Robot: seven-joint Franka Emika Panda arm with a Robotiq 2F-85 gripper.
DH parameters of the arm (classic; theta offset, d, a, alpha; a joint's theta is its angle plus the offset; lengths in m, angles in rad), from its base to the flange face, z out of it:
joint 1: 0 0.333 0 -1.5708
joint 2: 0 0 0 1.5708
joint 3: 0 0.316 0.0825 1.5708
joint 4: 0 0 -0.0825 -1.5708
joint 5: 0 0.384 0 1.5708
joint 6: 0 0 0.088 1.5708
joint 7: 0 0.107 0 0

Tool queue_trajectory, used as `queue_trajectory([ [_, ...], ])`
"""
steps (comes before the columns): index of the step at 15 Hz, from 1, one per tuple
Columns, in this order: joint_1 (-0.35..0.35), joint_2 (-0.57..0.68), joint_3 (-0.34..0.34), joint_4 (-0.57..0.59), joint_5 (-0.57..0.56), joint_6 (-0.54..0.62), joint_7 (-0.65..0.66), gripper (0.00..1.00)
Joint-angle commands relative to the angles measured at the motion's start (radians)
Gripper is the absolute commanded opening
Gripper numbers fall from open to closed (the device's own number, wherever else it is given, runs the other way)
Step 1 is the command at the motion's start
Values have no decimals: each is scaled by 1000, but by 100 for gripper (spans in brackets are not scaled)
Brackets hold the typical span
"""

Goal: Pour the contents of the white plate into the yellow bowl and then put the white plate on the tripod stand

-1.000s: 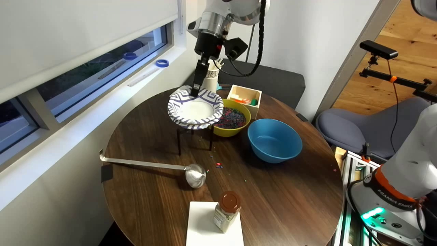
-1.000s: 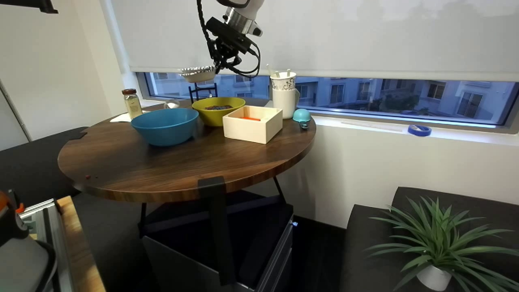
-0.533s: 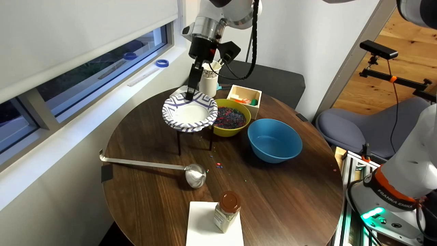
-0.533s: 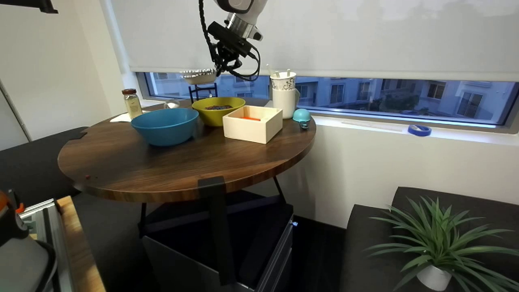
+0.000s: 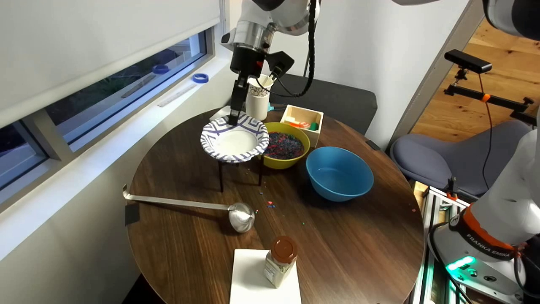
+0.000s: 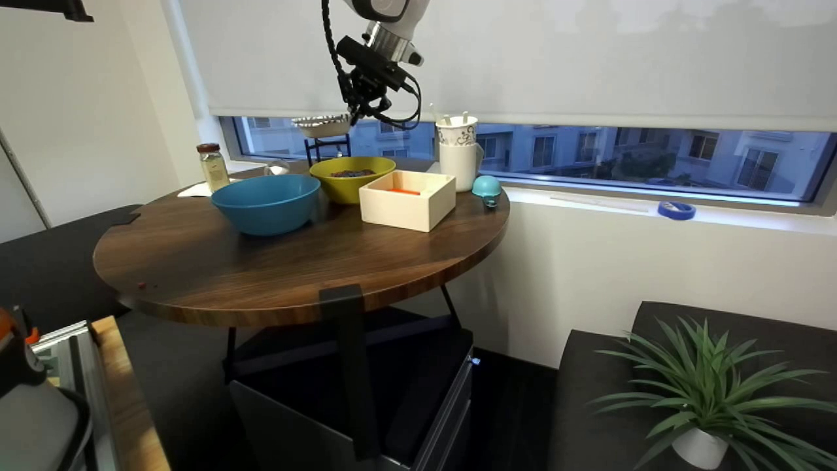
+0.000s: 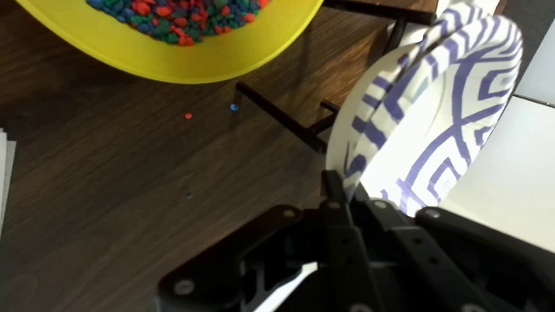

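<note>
The white plate (image 5: pixel 235 142) with a patterned rim is level and its inside looks bare. It sits right at the top of the tripod stand (image 5: pixel 220 177) in both exterior views (image 6: pixel 324 129); I cannot tell whether it rests on it. My gripper (image 5: pixel 233 120) is shut on the plate's rim, as the fingertips (image 7: pixel 344 190) in the wrist view show. In the wrist view the black stand (image 7: pixel 282 118) shows beside the plate (image 7: pixel 433 125). The yellow bowl (image 5: pixel 280 164), holding multicoloured pieces, stands beside the stand; it also shows in the wrist view (image 7: pixel 186 65).
A blue bowl (image 5: pixel 339 177) and a wooden box (image 5: pixel 312 133) stand near the yellow bowl. A metal ladle (image 5: pixel 181 203) lies in front of the stand. A jar (image 5: pixel 280 264) stands on a white square (image 5: pixel 249 278). A cup (image 5: pixel 257 101) stands behind the plate. A few loose pieces lie about.
The gripper and plate have moved left in an exterior view and come down slightly toward the stand's top. The plate has become more level. Motion over the last half second is small.
</note>
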Motion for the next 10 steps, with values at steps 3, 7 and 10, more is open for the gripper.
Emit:
queue_trajectory([
  [3,-16,31,35,47,-48,-67,-8,1],
  [7,-10,30,35,54,-89,-91,-6,1],
  [10,-3,16,31,45,-123,-58,-1,38],
])
